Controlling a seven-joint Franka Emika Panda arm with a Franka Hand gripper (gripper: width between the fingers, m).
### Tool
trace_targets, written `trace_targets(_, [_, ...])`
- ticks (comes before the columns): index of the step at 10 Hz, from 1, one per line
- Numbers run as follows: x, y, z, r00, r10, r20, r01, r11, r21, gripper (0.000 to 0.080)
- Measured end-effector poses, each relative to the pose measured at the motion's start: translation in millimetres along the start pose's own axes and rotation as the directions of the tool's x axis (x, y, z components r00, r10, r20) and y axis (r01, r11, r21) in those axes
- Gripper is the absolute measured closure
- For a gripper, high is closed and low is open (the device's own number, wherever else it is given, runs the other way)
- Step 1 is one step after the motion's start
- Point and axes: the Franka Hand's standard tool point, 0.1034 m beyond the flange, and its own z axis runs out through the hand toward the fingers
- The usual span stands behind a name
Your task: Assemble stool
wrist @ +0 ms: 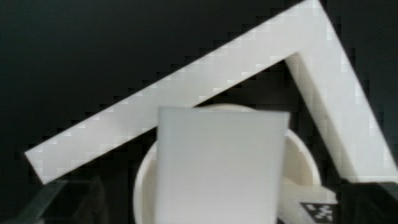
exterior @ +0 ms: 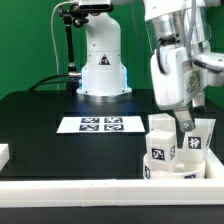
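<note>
The round white stool seat [exterior: 163,160] lies at the exterior view's lower right, against the border rail corner. Two blocky white legs with tags stand on it, one [exterior: 160,126] on its left and one [exterior: 204,132] on its right. My gripper [exterior: 186,122] hangs straight down at the right one, just over the seat. In the wrist view my gripper [wrist: 217,215] is open around the right-hand white leg [wrist: 222,160], standing upright on the seat [wrist: 310,168]. The leg hides most of the seat.
The marker board [exterior: 100,124] lies mid-table in front of the arm's base [exterior: 102,70]. White border rails run along the front [exterior: 90,190] and meet in a corner in the wrist view [wrist: 267,60]. A small white piece [exterior: 4,153] sits at the exterior view's left edge.
</note>
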Motion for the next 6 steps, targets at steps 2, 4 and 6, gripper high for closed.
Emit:
trace_targets(2, [1.1,0.0,1.2,0.996,-0.090,-0.002,0.090,0.996,0.001,0.0151])
trace_targets(4, [0.9,0.5,1.2,0.957,-0.289,-0.014,0.289,0.957,-0.004,0.0151])
trace_targets(6, [-1.3,-0.2,-0.5,0.849,-0.527,-0.038,0.526,0.850,-0.024,0.0151])
